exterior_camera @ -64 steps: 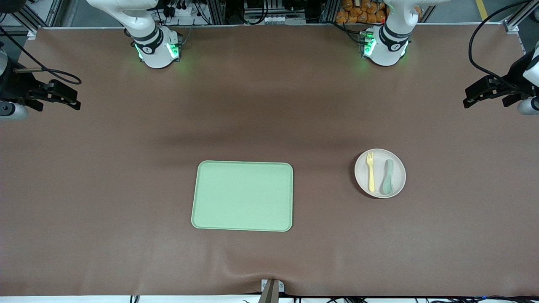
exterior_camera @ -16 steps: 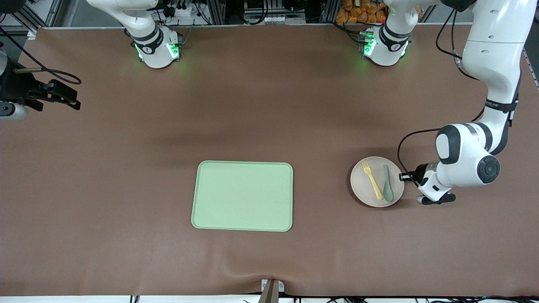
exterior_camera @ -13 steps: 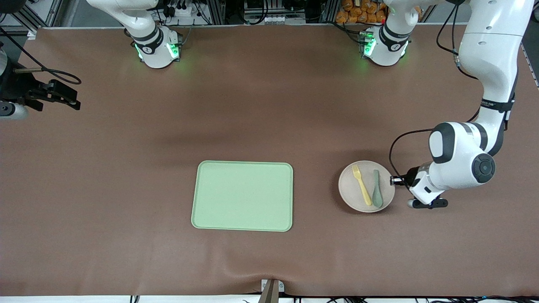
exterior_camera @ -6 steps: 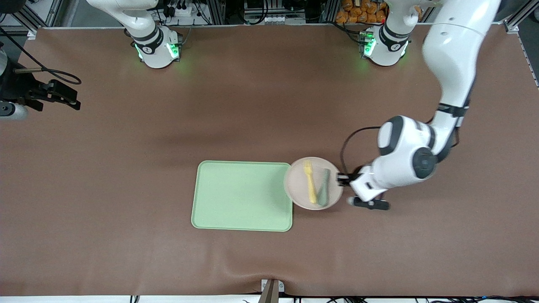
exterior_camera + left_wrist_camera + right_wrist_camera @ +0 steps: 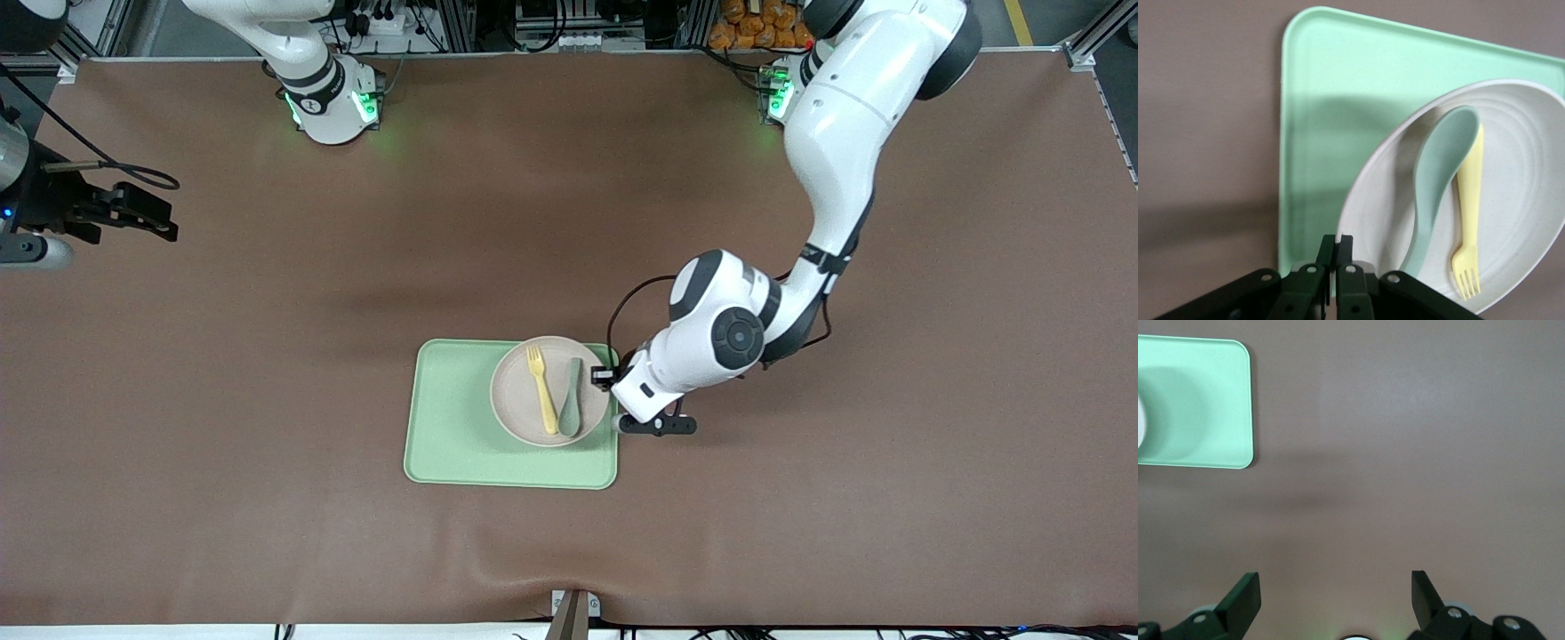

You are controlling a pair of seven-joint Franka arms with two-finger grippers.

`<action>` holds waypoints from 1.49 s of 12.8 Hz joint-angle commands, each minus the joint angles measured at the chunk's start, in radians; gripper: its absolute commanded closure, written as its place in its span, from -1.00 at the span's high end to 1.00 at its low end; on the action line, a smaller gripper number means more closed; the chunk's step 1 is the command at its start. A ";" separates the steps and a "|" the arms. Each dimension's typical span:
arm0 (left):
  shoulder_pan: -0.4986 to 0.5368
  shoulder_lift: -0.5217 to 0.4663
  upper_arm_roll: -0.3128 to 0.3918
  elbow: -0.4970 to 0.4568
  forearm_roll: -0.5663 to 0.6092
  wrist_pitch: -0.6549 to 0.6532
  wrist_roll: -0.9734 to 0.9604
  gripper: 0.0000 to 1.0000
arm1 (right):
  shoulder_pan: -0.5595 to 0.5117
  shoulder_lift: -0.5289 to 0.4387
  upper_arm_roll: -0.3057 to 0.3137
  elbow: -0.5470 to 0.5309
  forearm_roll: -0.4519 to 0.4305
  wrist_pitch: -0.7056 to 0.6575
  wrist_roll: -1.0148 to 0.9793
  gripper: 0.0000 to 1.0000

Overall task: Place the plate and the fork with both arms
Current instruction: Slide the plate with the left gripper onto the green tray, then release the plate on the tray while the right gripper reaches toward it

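Two utensils, fork (image 5: 541,390) and spoon (image 5: 570,397), lay loose on the plate (image 5: 511,400), whose rim the left hand (image 5: 1336,261) clenched over the tray (image 5: 449,444); a tilt could spill them. Right hand (image 5: 1336,597) waited released over the table (image 5: 222,498).

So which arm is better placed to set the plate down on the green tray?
The left arm. Its claw is shut on the rim of the round beige plate, over the rectangular light-green tray. The right claw waits open at the right arm's end of the table.
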 commanded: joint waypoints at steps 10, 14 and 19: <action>-0.023 0.105 0.034 0.068 -0.023 0.007 -0.061 -1.00 | 0.016 0.070 0.023 0.023 0.042 0.037 0.015 1.00; -0.022 0.094 0.028 0.068 -0.028 0.006 -0.062 1.00 | 0.037 0.098 0.025 0.054 0.044 0.037 0.095 1.00; -0.003 -0.046 0.037 0.060 -0.011 -0.139 -0.073 1.00 | 0.097 0.244 0.028 0.155 0.079 0.130 0.081 1.00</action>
